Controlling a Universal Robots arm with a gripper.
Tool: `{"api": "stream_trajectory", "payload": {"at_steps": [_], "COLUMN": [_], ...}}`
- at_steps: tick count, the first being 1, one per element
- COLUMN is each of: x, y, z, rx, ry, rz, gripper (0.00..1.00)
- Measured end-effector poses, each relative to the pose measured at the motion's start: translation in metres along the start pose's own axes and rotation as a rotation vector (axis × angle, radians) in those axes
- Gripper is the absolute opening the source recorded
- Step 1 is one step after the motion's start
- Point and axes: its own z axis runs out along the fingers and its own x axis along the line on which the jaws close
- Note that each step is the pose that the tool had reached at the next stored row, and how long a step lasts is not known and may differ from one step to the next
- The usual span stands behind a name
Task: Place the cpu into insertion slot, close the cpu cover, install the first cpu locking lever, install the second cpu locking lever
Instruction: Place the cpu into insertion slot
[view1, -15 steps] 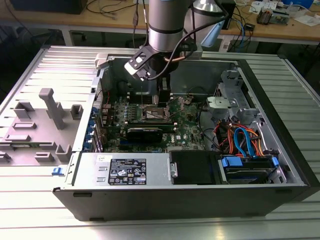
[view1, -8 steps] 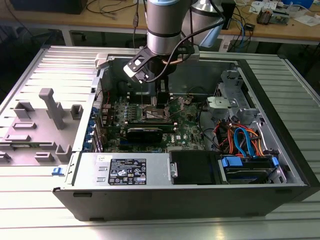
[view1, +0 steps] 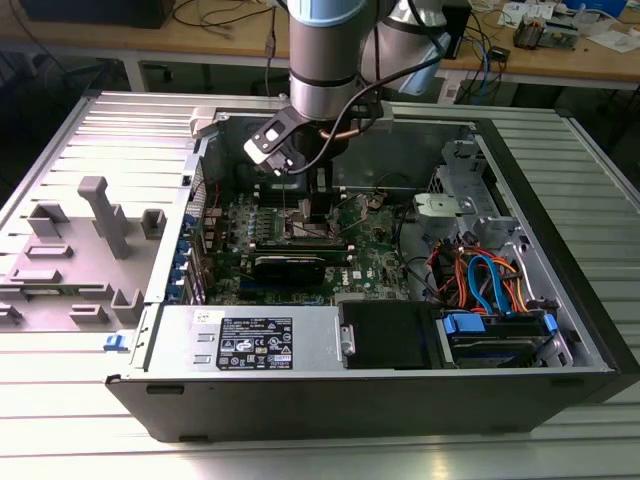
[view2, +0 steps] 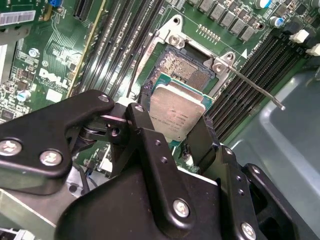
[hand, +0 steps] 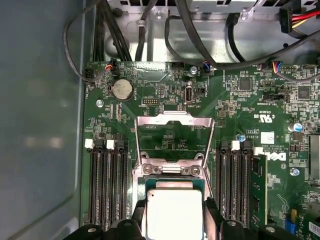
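cpu cut off at first wrist view's edge; insertion slot partly hidden behind cpu, second wrist view.

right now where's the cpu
In both wrist views the cpu is gripped in the hand, over the insertion slot, with the swung-open cpu cover beyond it in the first.

Lighting bright and even, from overhead.
Glare streaks across ribbed counter; washed-out sheen on cpu top; case interior dimmer, softly shadowed.
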Motion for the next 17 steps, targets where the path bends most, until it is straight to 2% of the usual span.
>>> {"api": "stream_trajectory", "payload": {"at_steps": [3, 17], "x": [0.0000, -0.0005], "y": [-0.0004, -0.0023], "z": [0.0025, 0.0052], "rx": [0.0000, 0.0000], "ry": [0.0001, -0.0001], "rz": [0.000, 0.001], "gripper": [0.54, 0.54]}}
